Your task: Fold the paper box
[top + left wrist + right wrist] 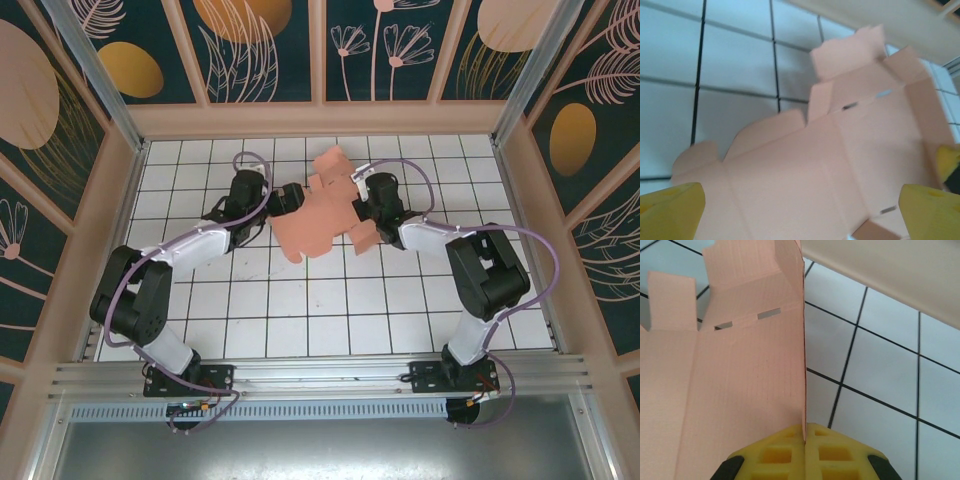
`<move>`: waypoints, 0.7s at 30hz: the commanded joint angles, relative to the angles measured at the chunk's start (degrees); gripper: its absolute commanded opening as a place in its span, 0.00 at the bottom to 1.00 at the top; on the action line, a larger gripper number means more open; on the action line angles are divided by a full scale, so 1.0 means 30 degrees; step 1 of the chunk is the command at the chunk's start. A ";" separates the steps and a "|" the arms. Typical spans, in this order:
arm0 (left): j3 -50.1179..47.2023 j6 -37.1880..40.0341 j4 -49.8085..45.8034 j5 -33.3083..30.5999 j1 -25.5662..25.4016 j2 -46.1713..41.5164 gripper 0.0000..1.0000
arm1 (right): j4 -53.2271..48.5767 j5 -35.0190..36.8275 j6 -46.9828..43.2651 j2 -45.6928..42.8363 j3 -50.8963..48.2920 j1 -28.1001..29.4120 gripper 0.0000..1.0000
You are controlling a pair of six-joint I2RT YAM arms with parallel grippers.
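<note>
Salmon-pink card, the paper box spreads flapped and slotted; right pincer pinches its edge, left pincer gapes.

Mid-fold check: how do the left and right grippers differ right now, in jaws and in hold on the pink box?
The left gripper is wide open, its jaws spread to either side of the flat panels of the paper box, clamping nothing. The right gripper is shut, pinching a raised side edge of the card. The left gripper is at the box's left side, the right gripper at its right side. Both are yellow-tipped.
</note>
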 commanded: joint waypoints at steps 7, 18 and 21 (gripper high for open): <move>0.3957 0.1735 -0.1549 0.1672 0.0105 0.2773 0.96 | -0.0455 -0.3396 0.1209 -0.0639 -0.0118 -0.0314 0.00; 0.7851 0.7555 -0.5484 0.0470 0.0098 0.6466 0.85 | -0.1374 -0.5459 0.0741 -0.1157 -0.0570 -0.0663 0.00; 0.8088 0.9767 -0.6050 0.0816 0.0098 0.6904 0.78 | -0.1979 -0.6400 0.0368 -0.1217 -0.0555 -0.0750 0.00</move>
